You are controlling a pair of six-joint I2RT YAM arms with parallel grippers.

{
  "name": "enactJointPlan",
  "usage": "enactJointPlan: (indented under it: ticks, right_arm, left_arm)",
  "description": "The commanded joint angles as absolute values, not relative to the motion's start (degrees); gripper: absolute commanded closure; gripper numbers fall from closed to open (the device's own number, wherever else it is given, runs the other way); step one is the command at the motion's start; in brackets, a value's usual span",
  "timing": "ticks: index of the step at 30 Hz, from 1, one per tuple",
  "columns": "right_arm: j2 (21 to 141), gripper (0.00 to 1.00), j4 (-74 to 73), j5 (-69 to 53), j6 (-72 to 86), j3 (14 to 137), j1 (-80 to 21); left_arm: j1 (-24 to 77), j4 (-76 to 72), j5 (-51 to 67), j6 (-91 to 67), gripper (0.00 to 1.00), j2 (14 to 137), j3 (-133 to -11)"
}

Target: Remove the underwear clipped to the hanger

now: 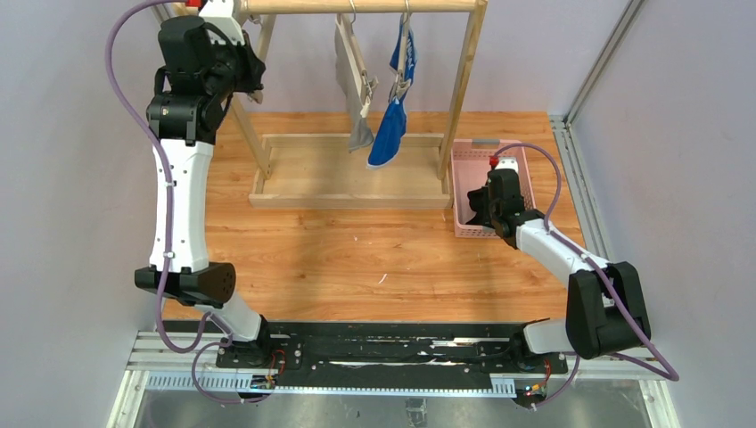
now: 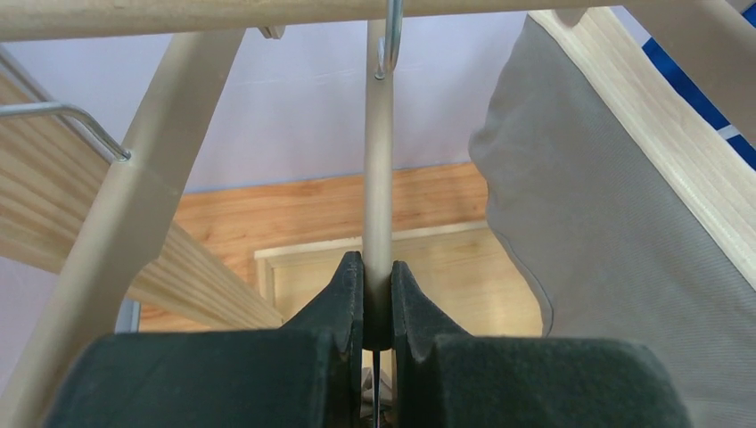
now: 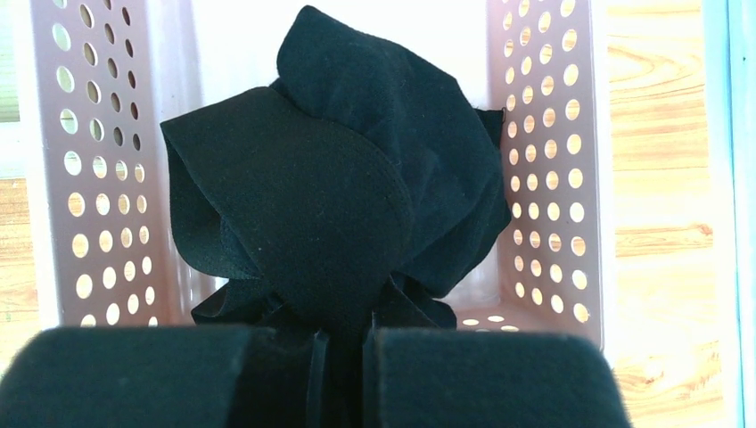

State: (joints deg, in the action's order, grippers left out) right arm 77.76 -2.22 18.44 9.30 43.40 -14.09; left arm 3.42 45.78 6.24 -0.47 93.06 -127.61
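Bulging from the right claw point(image 3: 343, 361), black underwear point(image 3: 330, 187) half hides the basket point(image 3: 546, 160).

Lab: wooden tabletop point(image 1: 357, 259), plain partition walls point(image 1: 62, 178)

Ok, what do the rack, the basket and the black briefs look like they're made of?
Rack: pale wood that looks unfinished, with visible grain. Basket: probably pink plastic, with smooth, slightly glossy walls and rows of punched holes. Black briefs: soft matte knit fabric, folding limply.
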Motion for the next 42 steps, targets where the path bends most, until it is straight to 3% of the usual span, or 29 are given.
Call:
enactJointPlan:
  ticks: [1,6,11,14,27,37,42]
  right_arm:
    - [78.93,0.98,-2.35,18.75,9.76,43.93,-13.15]
    - [79.54,0.86,-3.15,17.71,9.67,45.09,-13.12]
    - [78.46,0.55,-4.38,17.13,9.41,46.09,-13.18]
    - [76.91,0.47,-5.46,17.2,8.85,46.91,-13.18]
    - [65.46,0.45,-9.41,17.56,7.29,49.52,-13.35]
    - [53.31,0.45,-13.69,20.46,6.39,52.2,-17.4]
    - [50.37,0.45,-16.38,19.91,6.31,53.9,-19.82]
  left_arm:
    - [2.81,43.36,7.16,-1.26,0.83,90.83,-126.23]
    - [2.81,41.7,6.25,-0.97,0.74,87.28,-123.52]
    - [2.81,42.46,2.7,0.13,0.65,83.34,-121.66]
    - [2.81,41.35,-1.01,0.75,0.61,79.54,-117.92]
    - [2.81,40.87,-7.97,4.5,0.52,65.44,-113.55]
    - [2.94,40.16,15.37,-3.57,0.61,67.47,-116.88]
    - [11.8,40.25,11.72,-3.02,0.59,72.24,-121.98]
